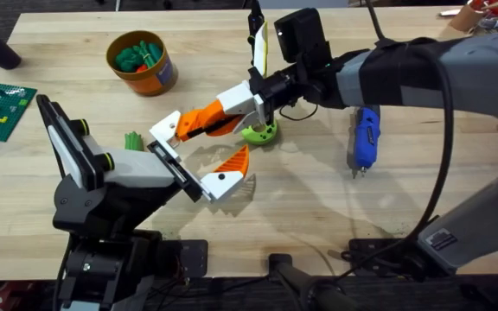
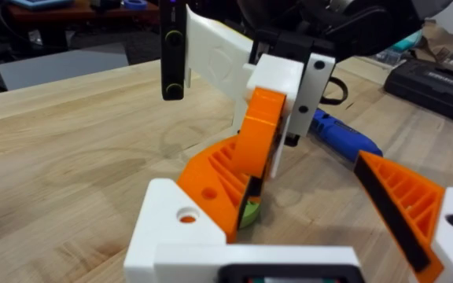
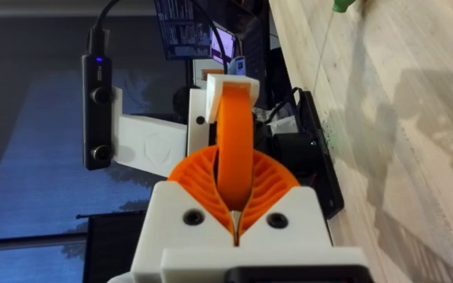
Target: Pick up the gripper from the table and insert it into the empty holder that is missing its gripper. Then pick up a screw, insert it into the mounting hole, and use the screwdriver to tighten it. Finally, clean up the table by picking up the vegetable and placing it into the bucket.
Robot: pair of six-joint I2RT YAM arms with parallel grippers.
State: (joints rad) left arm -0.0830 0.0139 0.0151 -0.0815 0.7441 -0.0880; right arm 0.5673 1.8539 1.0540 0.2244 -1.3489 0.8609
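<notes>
The right claw (image 1: 204,123) pinches the ribbed orange gripper (image 2: 238,169) at the holder (image 1: 164,131). The left claw (image 1: 199,164) stands spread wide mid-table (image 1: 318,207)

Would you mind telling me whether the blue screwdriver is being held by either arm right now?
No, the screwdriver lies by itself on the table, apart from the right gripper and the left gripper.

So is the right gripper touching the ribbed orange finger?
Touching. The right wrist view shows the right gripper clamped on the ribbed orange finger, with both jaws pressed against its sides.
</notes>
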